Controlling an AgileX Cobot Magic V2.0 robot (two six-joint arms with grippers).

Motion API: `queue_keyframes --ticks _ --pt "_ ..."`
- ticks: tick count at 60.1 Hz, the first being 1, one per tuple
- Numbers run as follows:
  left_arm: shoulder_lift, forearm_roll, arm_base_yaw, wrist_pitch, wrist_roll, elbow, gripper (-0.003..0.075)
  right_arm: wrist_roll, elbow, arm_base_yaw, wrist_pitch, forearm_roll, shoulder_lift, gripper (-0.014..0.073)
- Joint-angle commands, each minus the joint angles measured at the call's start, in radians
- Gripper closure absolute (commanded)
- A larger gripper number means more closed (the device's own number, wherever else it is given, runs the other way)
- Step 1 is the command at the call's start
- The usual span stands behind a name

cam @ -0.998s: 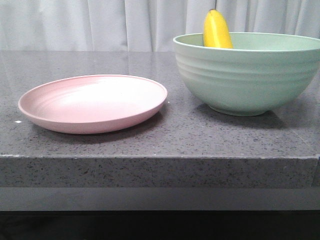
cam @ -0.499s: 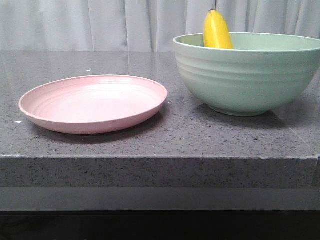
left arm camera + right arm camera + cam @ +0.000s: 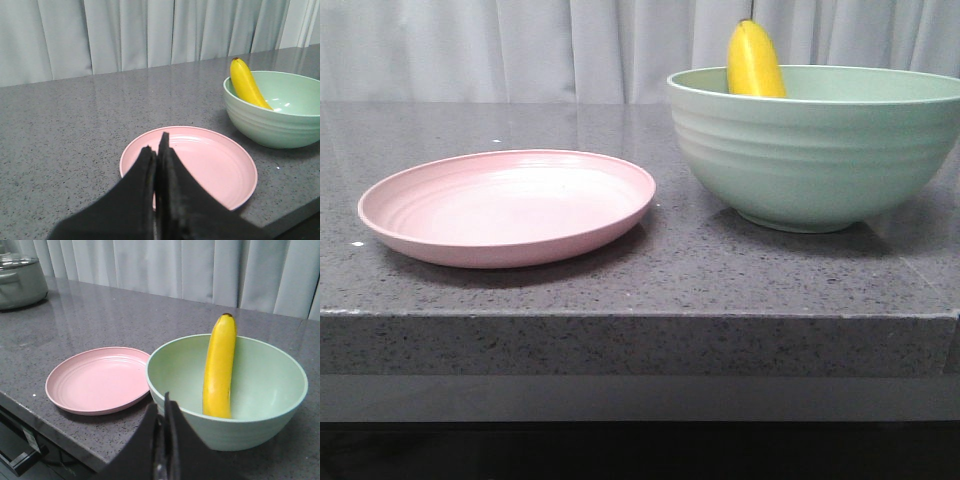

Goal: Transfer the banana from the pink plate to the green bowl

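The yellow banana [image 3: 753, 62] leans upright inside the pale green bowl [image 3: 820, 160] at the right of the counter, its dark tip above the rim. It also shows in the left wrist view [image 3: 245, 85] and the right wrist view [image 3: 220, 367]. The pink plate [image 3: 508, 205] sits empty at the left, beside the bowl. My left gripper [image 3: 156, 147] is shut and empty, held back above the plate's near side [image 3: 215, 165]. My right gripper [image 3: 161, 407] is shut and empty, held back in front of the bowl's near rim [image 3: 200, 415]. Neither gripper shows in the front view.
The grey speckled stone counter [image 3: 650, 270] has its front edge close below plate and bowl. A metal pot with a lid [image 3: 20, 280] stands far off at the counter's edge. White curtains [image 3: 520, 45] hang behind.
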Motion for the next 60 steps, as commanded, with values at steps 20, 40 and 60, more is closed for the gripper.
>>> queue_keyframes --ticks 20,40,60 --pt "-0.031 -0.051 0.009 -0.073 0.05 0.022 0.0741 0.001 -0.024 0.003 -0.038 0.03 0.007 0.0654" --pt "-0.176 -0.384 0.116 -0.095 0.403 0.122 0.0741 0.002 -0.024 0.003 -0.033 0.03 0.007 0.0654" --pt "-0.295 -0.447 0.454 -0.123 0.403 0.306 0.0741 0.002 -0.024 0.003 -0.024 0.03 0.007 0.0654"
